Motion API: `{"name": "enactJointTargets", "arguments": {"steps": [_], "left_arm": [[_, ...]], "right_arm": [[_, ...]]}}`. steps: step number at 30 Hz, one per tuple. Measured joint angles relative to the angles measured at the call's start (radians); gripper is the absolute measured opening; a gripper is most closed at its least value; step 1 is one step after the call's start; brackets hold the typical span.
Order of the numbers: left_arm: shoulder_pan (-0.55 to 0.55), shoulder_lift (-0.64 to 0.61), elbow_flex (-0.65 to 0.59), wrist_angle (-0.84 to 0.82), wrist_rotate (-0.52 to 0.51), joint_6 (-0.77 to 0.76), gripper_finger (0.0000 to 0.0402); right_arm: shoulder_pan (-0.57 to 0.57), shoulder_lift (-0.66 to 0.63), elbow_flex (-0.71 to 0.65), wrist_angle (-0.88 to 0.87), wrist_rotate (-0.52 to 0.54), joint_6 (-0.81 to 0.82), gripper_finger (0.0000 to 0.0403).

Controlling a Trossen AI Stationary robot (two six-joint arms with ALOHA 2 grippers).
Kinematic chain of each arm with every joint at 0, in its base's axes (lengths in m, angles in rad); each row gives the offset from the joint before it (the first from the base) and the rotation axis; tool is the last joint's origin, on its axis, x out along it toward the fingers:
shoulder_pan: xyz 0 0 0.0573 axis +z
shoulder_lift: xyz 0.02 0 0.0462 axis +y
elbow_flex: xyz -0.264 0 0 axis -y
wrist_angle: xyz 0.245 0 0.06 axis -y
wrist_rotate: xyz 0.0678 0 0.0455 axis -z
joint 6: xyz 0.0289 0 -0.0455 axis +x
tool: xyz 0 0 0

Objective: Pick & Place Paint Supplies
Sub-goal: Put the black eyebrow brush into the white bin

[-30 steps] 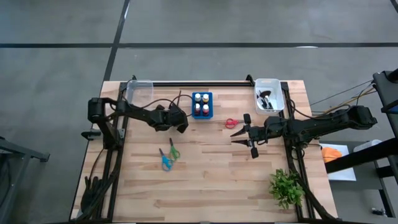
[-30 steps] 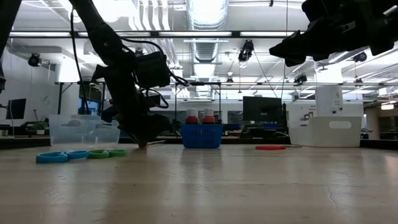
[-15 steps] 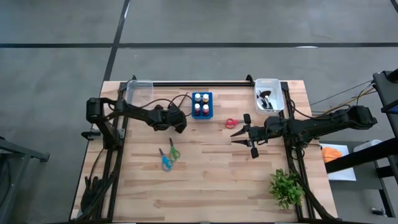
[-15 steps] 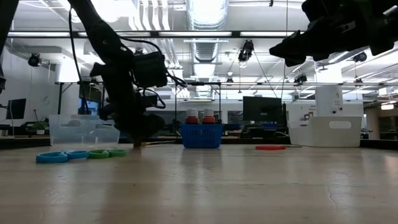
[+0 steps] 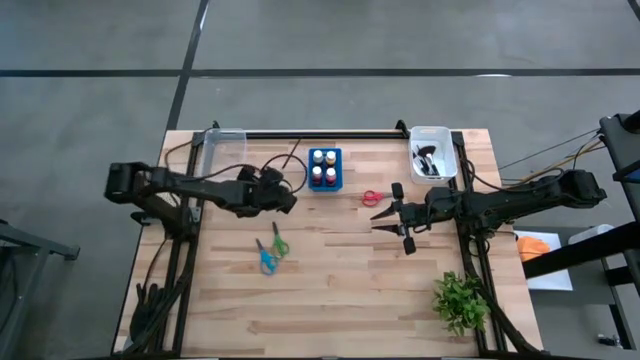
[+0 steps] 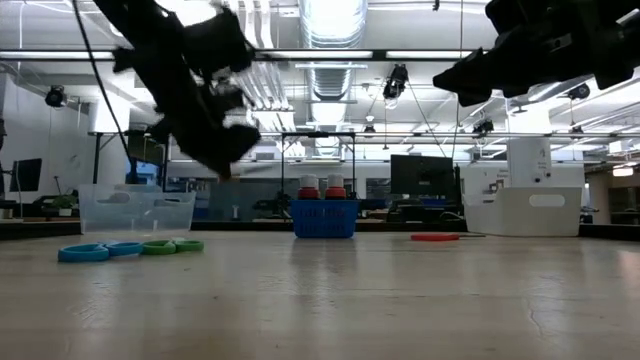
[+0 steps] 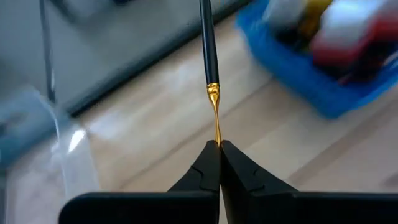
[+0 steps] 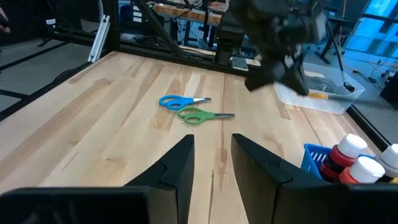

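A thin brush (image 7: 209,56) with a black handle and a gold ferrule is clamped in my shut left gripper (image 7: 219,144). That gripper hangs above the table (image 5: 287,197), between the clear bin (image 5: 225,148) and the blue bottle holder (image 5: 324,168). Green scissors (image 5: 279,243) and blue scissors (image 5: 265,258) lie flat on the wood, toward the table's near side from it. Red scissors (image 5: 372,198) lie right of the holder. My right gripper (image 5: 385,215) hovers open near the red scissors, with nothing between its fingers. My left gripper pinches the brush at its thin gold end (image 7: 217,132), just past the ferrule, between its two fingertips. The black handle runs straight on beyond the fingertips, in line with the fingers. The brush is lifted clear of the table.
A white bin (image 5: 432,152) holding dark items stands at the far right corner. A green plant (image 5: 460,300) sits at the near right. The holder carries small bottles (image 5: 318,156). Bare wood lies across the table's near middle.
My left gripper has risen well off the table with the brush, which was down at the tabletop before and now hangs clear. The left arm's elbow has moved farther out past the table's left edge.
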Motion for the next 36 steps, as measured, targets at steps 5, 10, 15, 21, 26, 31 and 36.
{"name": "enactJointTargets", "arguments": {"steps": [5, 10, 15, 21, 26, 31, 36], "left_arm": [[-0.131, -0.123, 0.000, 0.097, -0.044, 0.086, 0.0001], [-0.279, -0.166, 0.001, 0.356, -0.032, 0.308, 0.0001], [-0.366, -0.142, 0.001, 0.627, 0.129, 0.516, 0.0001], [-0.372, -0.128, 0.002, 0.678, 0.190, 0.555, 0.0001], [-0.367, -0.079, 0.002, 0.780, 0.293, 0.598, 0.0001], [-0.368, -0.035, 0.003, 0.877, 0.385, 0.625, 0.0001], [-0.366, -0.007, 0.006, 0.934, 0.409, 0.641, 0.0001]], "right_arm": [[0.000, 0.000, 0.000, 0.029, -0.002, 0.000, 0.0102], [0.000, 0.000, 0.000, 0.062, -0.012, 0.001, 0.0102], [0.000, 0.000, -0.001, 0.101, -0.057, 0.012, 0.0102], [0.006, 0.000, -0.002, 0.237, -0.165, 0.052, 0.0102], [0.016, 0.000, -0.002, 0.261, -0.161, 0.057, 0.0107], [0.023, 0.000, -0.002, 0.280, -0.110, 0.074, 0.0157], [0.035, 0.000, -0.002, 0.288, -0.105, 0.075, 0.0233]]}}
